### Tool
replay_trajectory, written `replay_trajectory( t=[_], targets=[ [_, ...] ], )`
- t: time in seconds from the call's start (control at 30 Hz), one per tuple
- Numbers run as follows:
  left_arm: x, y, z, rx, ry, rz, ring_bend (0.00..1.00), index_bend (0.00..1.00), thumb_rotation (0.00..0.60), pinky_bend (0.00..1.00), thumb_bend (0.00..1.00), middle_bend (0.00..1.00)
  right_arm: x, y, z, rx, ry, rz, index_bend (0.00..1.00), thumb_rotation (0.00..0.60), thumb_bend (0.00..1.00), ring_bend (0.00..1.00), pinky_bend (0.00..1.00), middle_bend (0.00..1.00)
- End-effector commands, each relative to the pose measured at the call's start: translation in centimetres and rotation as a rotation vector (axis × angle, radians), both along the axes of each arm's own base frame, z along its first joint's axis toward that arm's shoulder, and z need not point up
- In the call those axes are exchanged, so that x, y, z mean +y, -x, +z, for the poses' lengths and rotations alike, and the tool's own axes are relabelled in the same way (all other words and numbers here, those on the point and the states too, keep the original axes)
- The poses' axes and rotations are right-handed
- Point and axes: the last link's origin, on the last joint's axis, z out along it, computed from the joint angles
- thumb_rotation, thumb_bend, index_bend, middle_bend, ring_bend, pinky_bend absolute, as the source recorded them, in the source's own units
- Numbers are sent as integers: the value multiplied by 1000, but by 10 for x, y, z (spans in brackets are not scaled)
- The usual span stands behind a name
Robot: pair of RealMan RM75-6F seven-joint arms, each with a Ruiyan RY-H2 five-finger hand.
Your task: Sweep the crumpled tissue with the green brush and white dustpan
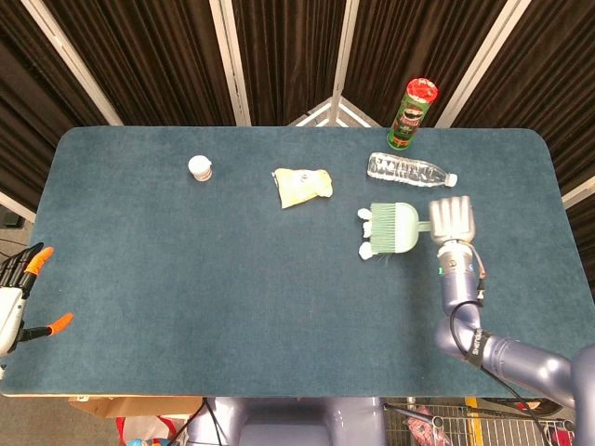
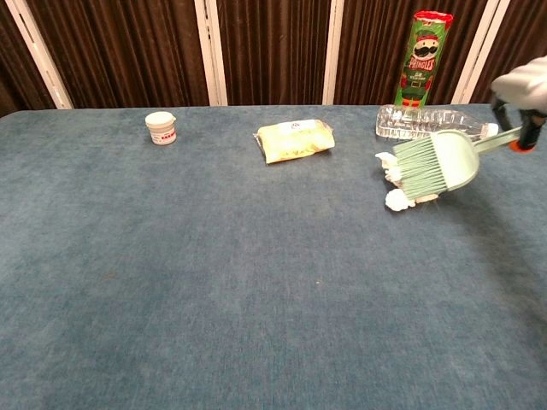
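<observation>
The green brush (image 1: pixel 397 229) lies low over the table's right part, bristles pointing left. My right hand (image 1: pixel 453 219) grips its handle; in the chest view the hand (image 2: pixel 523 84) sits at the right edge and the brush (image 2: pixel 434 161) hangs just above the cloth. The crumpled tissue (image 1: pixel 366 250) lies at the bristle tips, its white bits showing above and below the brush head; the chest view shows the tissue (image 2: pixel 397 200) under the bristles. My left hand (image 1: pixel 19 288) hangs off the table's left edge, fingers apart, holding nothing. No white dustpan shows in either view.
A clear water bottle (image 1: pixel 409 170) lies just behind the brush, with a green Pringles can (image 1: pixel 415 111) standing beyond it. A yellow packet (image 1: pixel 301 185) and a small white jar (image 1: pixel 201 167) sit further left along the back of the blue table (image 1: pixel 186 297).
</observation>
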Motion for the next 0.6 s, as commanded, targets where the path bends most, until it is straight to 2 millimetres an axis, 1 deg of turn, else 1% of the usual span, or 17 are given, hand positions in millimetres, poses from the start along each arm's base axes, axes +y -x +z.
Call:
replay_trajectory(
  t=[0.03, 0.13, 0.27, 0.33, 0.43, 0.57, 0.6],
  targets=[
    [0, -1, 0, -1, -2, -4, 0, 0, 600, 17, 0, 0, 3, 4, 17, 29, 25, -10, 783, 600, 584, 1000, 857, 960],
    [0, -2, 0, -1, -2, -7, 0, 0, 600, 17, 0, 0, 4, 2, 29, 42, 48, -3, 783, 600, 583, 1000, 857, 960],
    [0, -3, -1, -1, -1, -14, 0, 0, 600, 17, 0, 0, 6, -13, 44, 18, 69, 31, 783, 600, 583, 1000, 857, 960],
    [0, -4, -1, 0, 1, -16, 0, 0, 600, 17, 0, 0, 6, -25, 48, 0, 76, 65, 783, 600, 584, 1000, 857, 960],
    [1, -5, -2, 1, 3, -20, 0, 0, 600, 17, 0, 0, 4, -49, 52, -36, 81, 119, 783, 600, 585, 1000, 857, 960],
    [2, -5, -3, 1, 8, -18, 0, 0, 600, 17, 0, 0, 2, -83, 47, -79, 60, 181, 783, 600, 586, 1000, 857, 960],
    [2, -5, -3, 1, 9, -18, 0, 0, 600, 17, 0, 0, 2, -87, 45, -81, 54, 189, 783, 600, 586, 1000, 857, 960]
  ],
)
